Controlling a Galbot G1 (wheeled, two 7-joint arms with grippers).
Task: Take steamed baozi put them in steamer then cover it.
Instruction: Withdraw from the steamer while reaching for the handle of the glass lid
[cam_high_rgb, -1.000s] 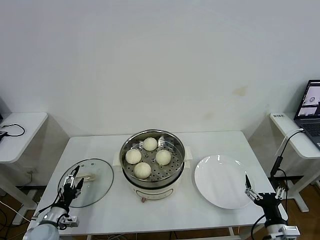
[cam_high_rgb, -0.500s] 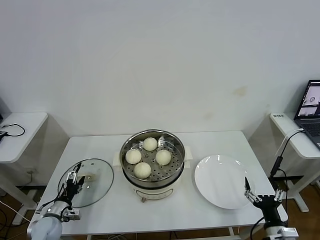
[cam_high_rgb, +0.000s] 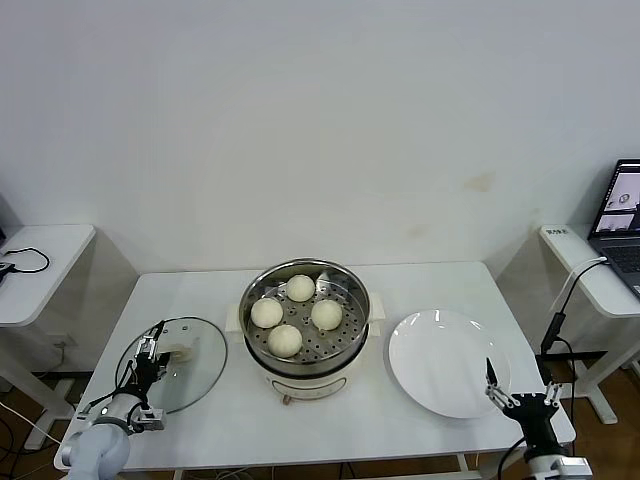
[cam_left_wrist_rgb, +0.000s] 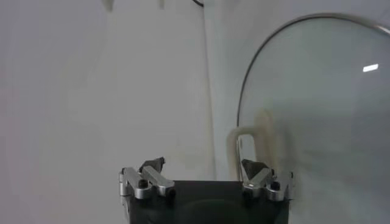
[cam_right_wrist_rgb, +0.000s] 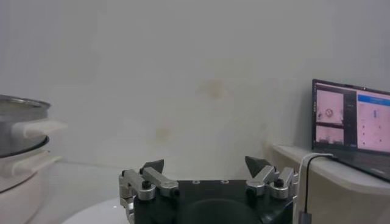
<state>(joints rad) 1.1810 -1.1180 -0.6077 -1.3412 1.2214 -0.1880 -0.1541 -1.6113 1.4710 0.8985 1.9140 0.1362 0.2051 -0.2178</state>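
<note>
Wide white rectangular bench (cam_high_rgb: 420, 285) carrying everything. At its middle, toward the far edge: round shiny stainless-steel steamer (cam_high_rgb: 304, 318) on a white base, still uncovered. On the perforated tray inside, 4 smooth cream-white dome-shaped baozi (cam_high_rgb: 285, 340), close together without clearly touching, none crushed or torn. Loading judged done; only covering left.

Toward the right edge: flat round white plate (cam_high_rgb: 445, 362), bare. Toward the left edge, near the front-left corner: round clear glass cover (cam_high_rgb: 190, 365) with thin metal rim, lying flat, cream-white oblong handle (cam_high_rgb: 178, 353) at its centre.

Smallest: left gripper (cam_high_rgb: 146, 362) low over the cover's near-left part, jaws spread wide, holding nothing, close beside the handle; in the left wrist view (cam_left_wrist_rgb: 204, 173) one finger over the glass by the handle, the other up in the air against the plain wall. Right gripper (cam_high_rgb: 519, 399) parked at the front-right corner, just past the plate's rim, jaws likewise spread and empty.

Risks from here, as judgement: jaws not yet straddling the handle, so a close now likely catches only 1 end or slips on smooth plastic; glass cover possibly tilting or dropping mid-carry from an off-centre pinch; rim perhaps striking the steamer's edge or landing askew if lowered off-centre; domes of the baozi maybe dented should the cover come down tilted.
</note>
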